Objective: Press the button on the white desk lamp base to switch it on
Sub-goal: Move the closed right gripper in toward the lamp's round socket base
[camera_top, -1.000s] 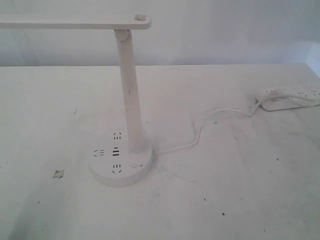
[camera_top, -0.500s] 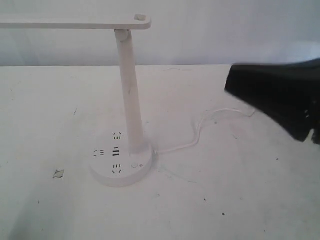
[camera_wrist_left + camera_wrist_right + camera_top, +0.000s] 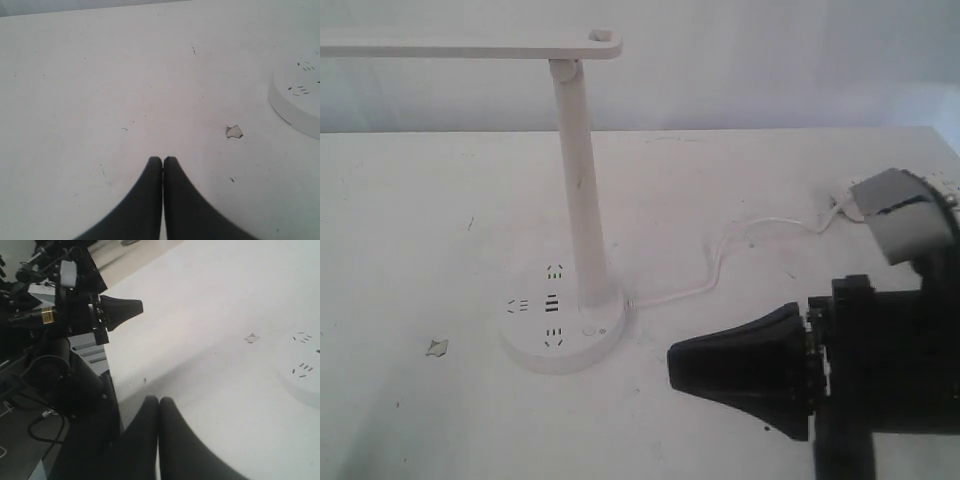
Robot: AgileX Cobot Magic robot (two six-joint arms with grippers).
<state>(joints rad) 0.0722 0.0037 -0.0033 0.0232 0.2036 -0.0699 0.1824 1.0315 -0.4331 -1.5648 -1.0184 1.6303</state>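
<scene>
Right gripper (image 3: 673,361): black, jaws pressed shut with nothing between them, as the right wrist view (image 3: 159,400) showed; it sat in the lower right of the exterior frame, tip pointing left at the lamp.
Gap: a strip of bare surface (image 3: 740,180) lay between the tip and the lamp; they were apart, not touching.
Left gripper (image 3: 162,159): closed and empty, over bare surface; it was out of the exterior frame.
Paper scrap (image 3: 438,348): a small pale fleck at lower left, left of the lamp.
White desk lamp base (image 3: 532,352): a round disc just left of centre, flat on the surface, with dark socket slots on top.
Button (image 3: 589,330): on the base's lower right part, beside the foot of the stem, on the side facing the right gripper.
Stem (image 3: 578,190): upright, rising from the base's right side.
Lamp head (image 3: 470,46): a flat bar running left along the upper left edge.
Cord (image 3: 705,283): white, curling from the base rightward.
</scene>
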